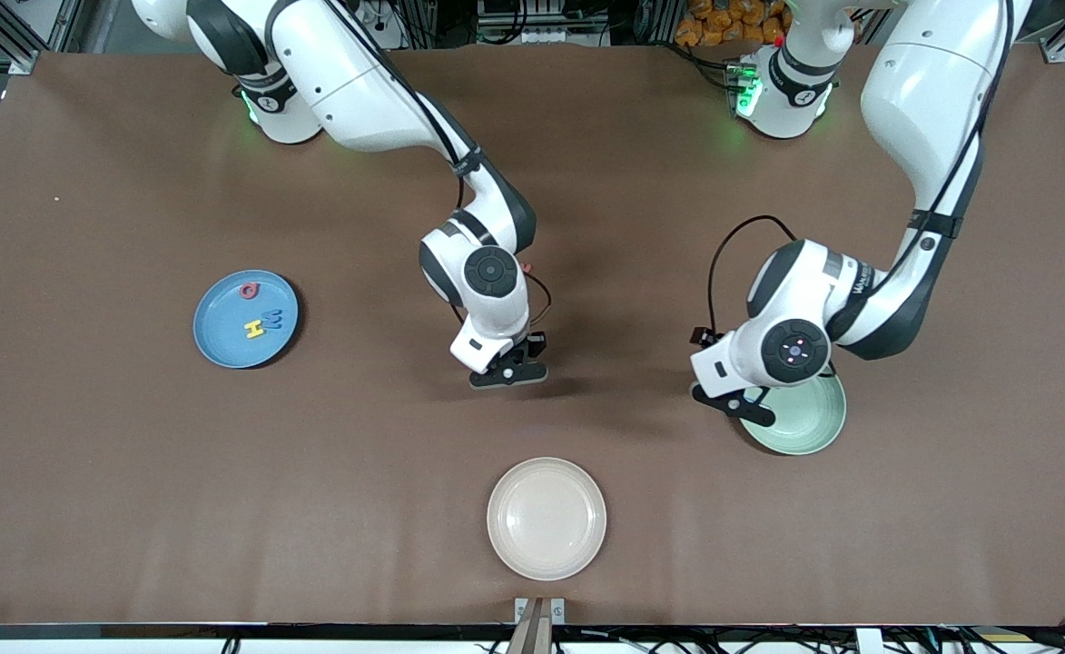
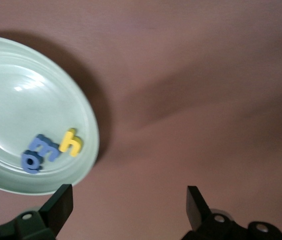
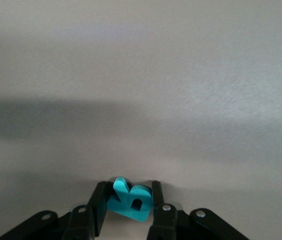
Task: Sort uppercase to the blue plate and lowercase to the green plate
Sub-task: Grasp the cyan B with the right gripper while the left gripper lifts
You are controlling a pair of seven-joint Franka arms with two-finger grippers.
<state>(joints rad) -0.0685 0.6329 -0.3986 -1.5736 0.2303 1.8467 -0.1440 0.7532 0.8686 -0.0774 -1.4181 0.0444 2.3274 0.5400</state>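
Observation:
My right gripper [image 1: 507,371] [image 3: 128,199] hangs low over the middle of the table, shut on a teal B-like letter [image 3: 131,201] pinched between its fingers; the front view hides that letter. The blue plate [image 1: 216,347] lies toward the right arm's end and holds a red Q [image 1: 250,291], a yellow H [image 1: 254,328] and a blue W [image 1: 273,318]. My left gripper [image 1: 734,405] [image 2: 128,196] is open and empty beside the rim of the green plate [image 1: 813,427] [image 2: 26,100]. In that plate lie a yellow hooked letter [image 2: 72,142] and two blue lowercase letters [image 2: 40,153].
A cream plate [image 1: 547,518] sits near the table's front edge, nearer to the front camera than the right gripper. Brown table cloth lies bare between the plates. The left arm's wrist covers part of the green plate in the front view.

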